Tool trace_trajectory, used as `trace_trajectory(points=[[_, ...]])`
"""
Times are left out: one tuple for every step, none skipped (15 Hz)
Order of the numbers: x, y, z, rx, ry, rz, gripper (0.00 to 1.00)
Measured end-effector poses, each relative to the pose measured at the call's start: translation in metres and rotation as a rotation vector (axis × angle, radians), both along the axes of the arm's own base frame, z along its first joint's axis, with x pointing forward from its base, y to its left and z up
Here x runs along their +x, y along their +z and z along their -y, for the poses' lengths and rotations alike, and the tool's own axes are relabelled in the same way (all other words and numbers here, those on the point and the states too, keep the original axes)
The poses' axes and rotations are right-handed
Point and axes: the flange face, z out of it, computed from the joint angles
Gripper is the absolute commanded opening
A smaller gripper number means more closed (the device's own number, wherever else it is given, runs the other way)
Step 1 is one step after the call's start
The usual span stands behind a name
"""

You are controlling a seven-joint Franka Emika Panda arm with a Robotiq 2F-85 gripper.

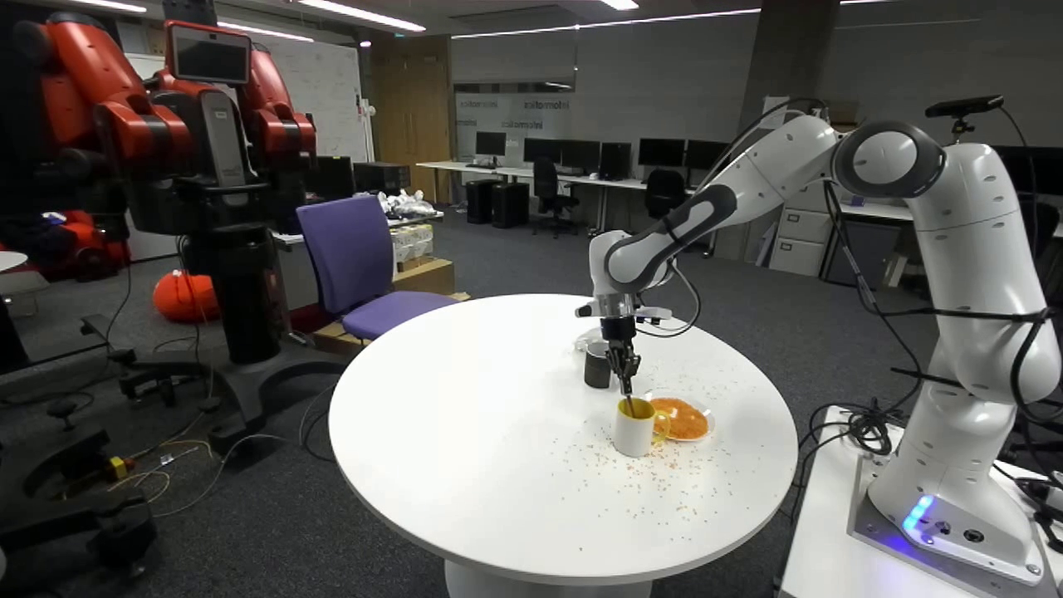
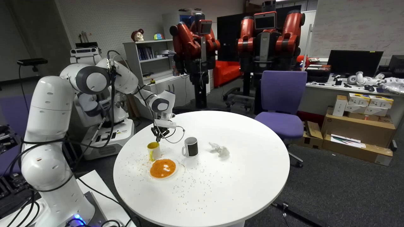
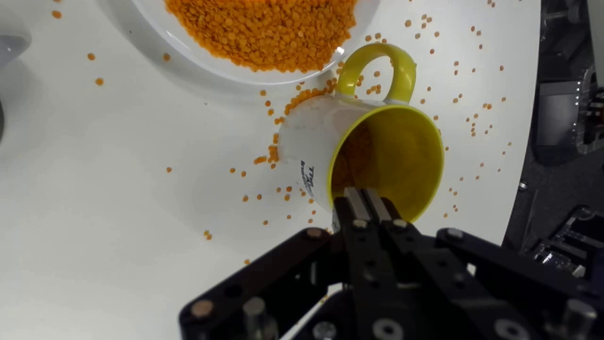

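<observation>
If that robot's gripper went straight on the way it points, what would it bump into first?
Probably the yellow-lined mug: the gripper points down at its mouth, so it would likely meet the mug's inside, or perhaps the orange grains in there. Depth is hard to judge.

In an exterior view, round white table (image 2: 258, 164) is carrying, left to right: cylindrical white ceramic mug with yellow inside (image 2: 157, 152), cylindrical black-and-white mug (image 2: 191, 147), crumpled translucent sheet (image 2: 221, 151). Round white plate (image 3: 214, 65) is sitting there on the camera side of the left mug, just beside it. Small orange grains (image 3: 269, 40) are lying heaped on the plate, strewn around both, some inside the left mug. Black pincer (image 3: 367, 203) is hanging at its mouth.
</observation>
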Motion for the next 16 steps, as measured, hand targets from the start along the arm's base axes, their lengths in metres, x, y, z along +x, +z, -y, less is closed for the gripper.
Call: trace_trajectory(points=[[-0.001,0.001,-0.003,-0.010,0.018,0.003,0.01],[-0.001,0.003,-0.007,-0.020,0.036,0.008,0.01],[-0.001,0.005,-0.010,-0.029,0.053,0.014,0.01],[-0.002,0.009,-0.014,-0.037,0.069,0.022,0.01],[-0.002,0.013,-0.017,-0.044,0.081,0.030,0.01],[-0.003,0.018,-0.020,-0.048,0.092,0.039,0.01],[-0.003,0.024,-0.024,-0.052,0.103,0.050,0.01],[-0.004,0.030,-0.027,-0.056,0.113,0.061,0.01],[-0.005,0.038,-0.030,-0.060,0.122,0.074,0.01],[-0.006,0.045,-0.032,-0.063,0.129,0.085,0.01],[-0.008,0.053,-0.034,-0.066,0.134,0.097,0.01],[-0.010,0.061,-0.035,-0.068,0.137,0.108,0.01],[-0.013,0.070,-0.035,-0.070,0.138,0.120,0.01],[-0.016,0.078,-0.034,-0.072,0.138,0.132,0.01],[-0.018,0.085,-0.033,-0.075,0.136,0.142,0.01],[-0.022,0.092,-0.031,-0.079,0.130,0.152,0.01]])
